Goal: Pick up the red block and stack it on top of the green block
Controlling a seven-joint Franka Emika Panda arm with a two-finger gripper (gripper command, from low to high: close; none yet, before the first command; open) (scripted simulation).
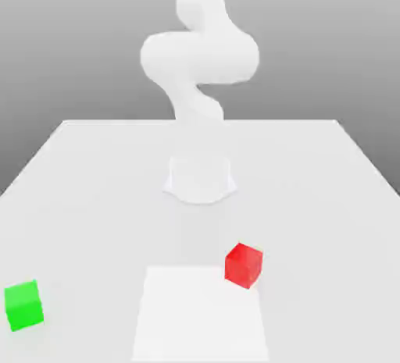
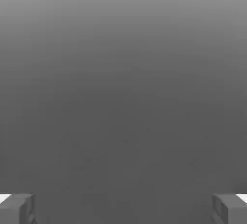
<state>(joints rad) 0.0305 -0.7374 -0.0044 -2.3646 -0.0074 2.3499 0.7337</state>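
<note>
1. White patch (image 1: pixel 199 322). Take this pale, four-sided area as your landmark; it lies on the near part of the worktop (image 1: pixel 94 197) in the exterior view.
2. Red block (image 1: pixel 244 265). You find the block to be picked up at the far corner of the white patch, on the exterior view's right. It covers that corner from this viewpoint and sits turned, with an edge toward you.
3. Green block (image 1: pixel 23 305). You see the block meant to carry the red one on the worktop, well apart from the white patch, toward the exterior view's left. It is also slightly turned, and its top face is bare.
4. Arm (image 1: pixel 199 57). Your white arm stands on its base (image 1: pixel 199 180) beyond the white patch, bends above it, and runs up out of the exterior view's top edge.
5. Hand (image 2: pixel 123 209). In the hand view your hand is wide: its two fingers (image 2: pixel 19 209) stand well apart, with plain grey background (image 2: pixel 123 98) between them. Its position relative to the white patch cannot be told.
</note>
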